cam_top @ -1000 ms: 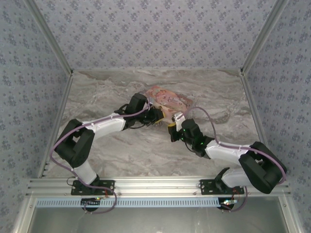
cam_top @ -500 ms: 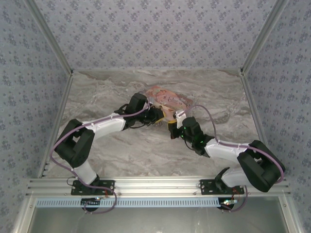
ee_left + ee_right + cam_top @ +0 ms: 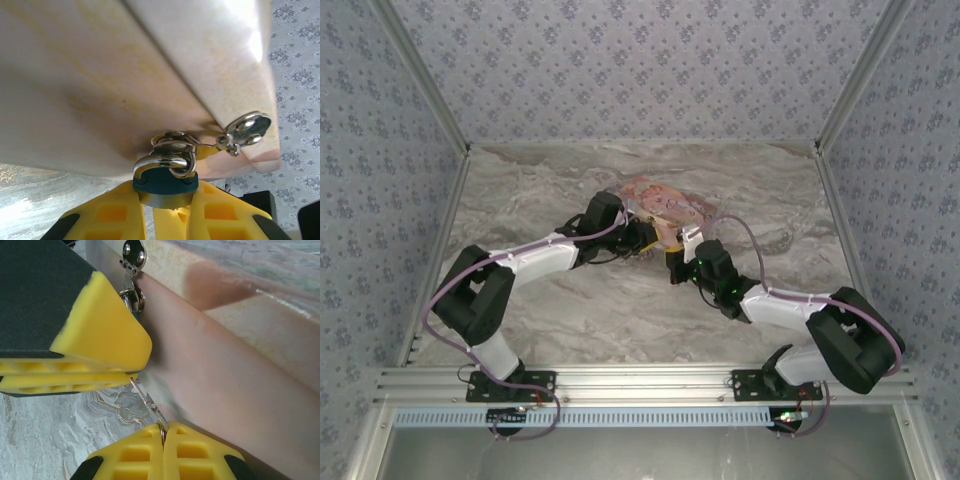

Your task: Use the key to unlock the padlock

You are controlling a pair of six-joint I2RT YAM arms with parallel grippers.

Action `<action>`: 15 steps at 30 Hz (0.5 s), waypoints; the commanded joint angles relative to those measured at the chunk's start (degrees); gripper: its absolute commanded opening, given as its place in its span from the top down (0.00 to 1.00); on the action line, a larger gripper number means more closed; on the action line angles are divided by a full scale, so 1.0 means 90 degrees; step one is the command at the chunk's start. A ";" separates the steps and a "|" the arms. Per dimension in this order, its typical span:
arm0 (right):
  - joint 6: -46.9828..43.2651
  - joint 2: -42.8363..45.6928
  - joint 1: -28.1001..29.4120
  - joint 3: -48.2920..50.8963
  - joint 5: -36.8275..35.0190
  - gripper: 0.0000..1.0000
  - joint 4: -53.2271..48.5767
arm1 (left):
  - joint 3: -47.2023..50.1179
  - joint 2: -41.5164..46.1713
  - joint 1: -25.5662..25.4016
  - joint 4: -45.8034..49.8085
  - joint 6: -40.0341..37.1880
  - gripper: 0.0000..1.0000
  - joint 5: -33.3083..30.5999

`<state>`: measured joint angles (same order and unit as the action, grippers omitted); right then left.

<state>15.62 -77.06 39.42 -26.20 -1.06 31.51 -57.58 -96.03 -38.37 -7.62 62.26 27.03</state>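
Note:
The padlock [image 3: 165, 181] has a teal body and a silvery shackle hooked through the metal hasp [image 3: 247, 127] of the pink box [image 3: 665, 205]. My left gripper [image 3: 167, 200] is shut on the padlock's body, yellow fingers on both sides. In the right wrist view my right gripper [image 3: 163, 432] is shut on the key [image 3: 147, 401]. The thin blade slants up and left, and its tip sits just under the left gripper's yellow finger [image 3: 100, 330]. The two grippers meet in front of the box: the left gripper [image 3: 645, 238] and the right gripper [image 3: 677, 262].
The pink box lies on the marble table [image 3: 570, 310] near the middle back, with its side wall [image 3: 225, 365] close against my right fingers. Patterned walls enclose the table on three sides. Bare marble lies in front of both arms.
The right arm has edged slightly left and forward toward the left gripper. The left arm and the padlock have stayed still.

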 commanded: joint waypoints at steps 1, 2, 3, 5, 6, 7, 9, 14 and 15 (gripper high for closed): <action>0.0098 -0.0058 -0.0063 -0.0170 0.0033 1.00 0.0196 | 0.0034 0.0162 -0.0053 -0.0440 0.0035 0.88 0.0217; 0.0110 -0.0070 -0.0078 -0.0183 0.0051 1.00 0.0194 | 0.0041 0.0163 -0.0053 -0.0451 0.0045 0.88 0.0212; 0.0111 -0.0078 -0.0089 -0.0202 0.0067 1.00 0.0191 | 0.0041 0.0162 -0.0053 -0.0450 0.0040 0.88 0.0217; 0.0110 -0.0105 -0.0088 -0.0237 0.0098 1.00 0.0169 | 0.0041 0.0162 -0.0053 -0.0457 0.0040 0.88 0.0214; 0.0105 -0.0112 -0.0085 -0.0252 0.0113 1.00 0.0171 | 0.0041 0.0162 -0.0050 -0.0472 0.0055 0.88 0.0211; 0.0110 -0.0124 -0.0086 -0.0255 0.0123 1.00 0.0162 | 0.0050 0.0162 -0.0053 -0.0481 0.0055 0.88 0.0219; 0.0120 -0.0149 -0.0091 -0.0280 0.0139 1.00 0.0170 | 0.0076 0.0162 -0.0051 -0.0510 0.0072 0.88 0.0210; 0.0111 -0.0164 -0.0086 -0.0323 0.0203 1.00 0.0142 | 0.0158 0.0167 -0.0051 -0.0632 0.0128 0.88 0.0211; 0.0104 -0.0176 -0.0084 -0.0348 0.0229 1.00 0.0131 | 0.0167 0.0171 -0.0048 -0.0635 0.0131 0.88 0.0215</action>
<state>15.86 -77.97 38.85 -27.27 -0.16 31.81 -56.45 -96.03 -38.37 -9.82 63.11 27.05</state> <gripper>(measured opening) 0.059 0.188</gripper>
